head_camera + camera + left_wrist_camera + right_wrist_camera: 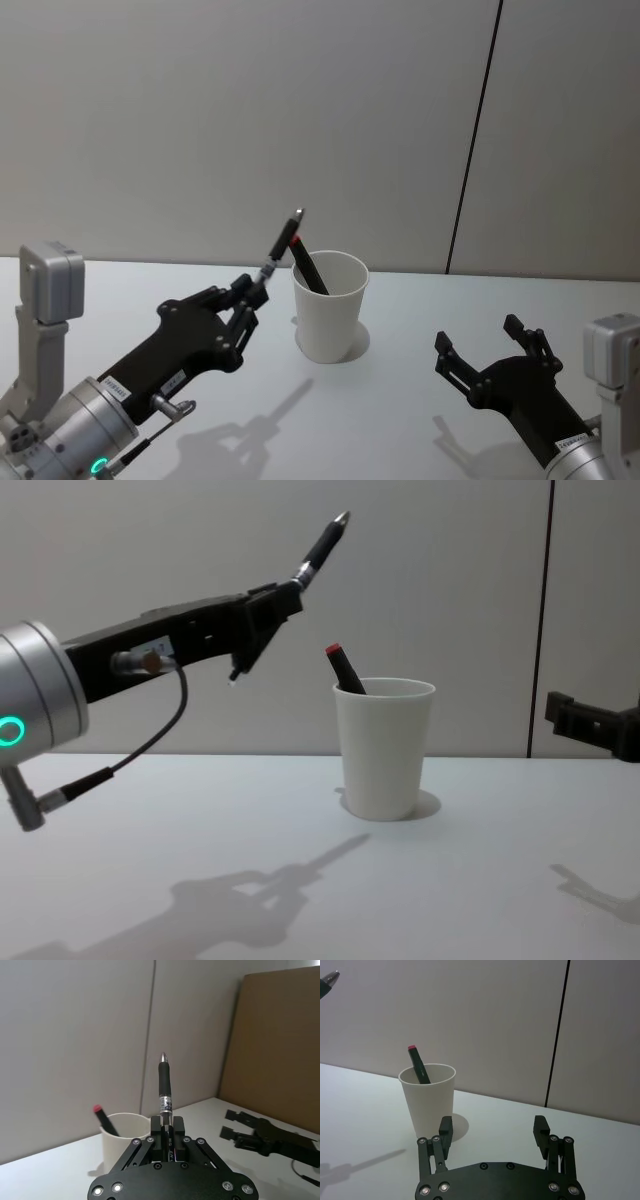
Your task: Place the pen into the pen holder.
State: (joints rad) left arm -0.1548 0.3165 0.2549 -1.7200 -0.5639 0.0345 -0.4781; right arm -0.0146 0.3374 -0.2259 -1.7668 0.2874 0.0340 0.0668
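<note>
In the head view, the left end effector (255,290) is clamping the lower end of the slim black pen with a silver tip (281,243), holding it in the air just left of the white tapered paper cup (328,310), which is standing upright on the pale surface (400,430). A dark pen with a red end (307,265) is already leaning inside the cup. The held pen's long axis is slanting up and to the right, its tip pointing above the cup's near-left rim. The right end effector (480,337) is lying parked on the right with its fingers spread and nothing between them. In the left wrist view, the pen is standing straight out from the pinching fingers, tip away from the wrist. In the right wrist view, the cup is sitting near, beyond the parted fingers. In the chest view, the pen is slanting steeply, tip high and about over the cup's left rim. To do this step well, the arm is probably needing to carry the pen over the mouth, turn one end downward, and lower it on the side away from the leaning pen. It should let go only once that end is below the rim, since the light cup could tip.
</note>
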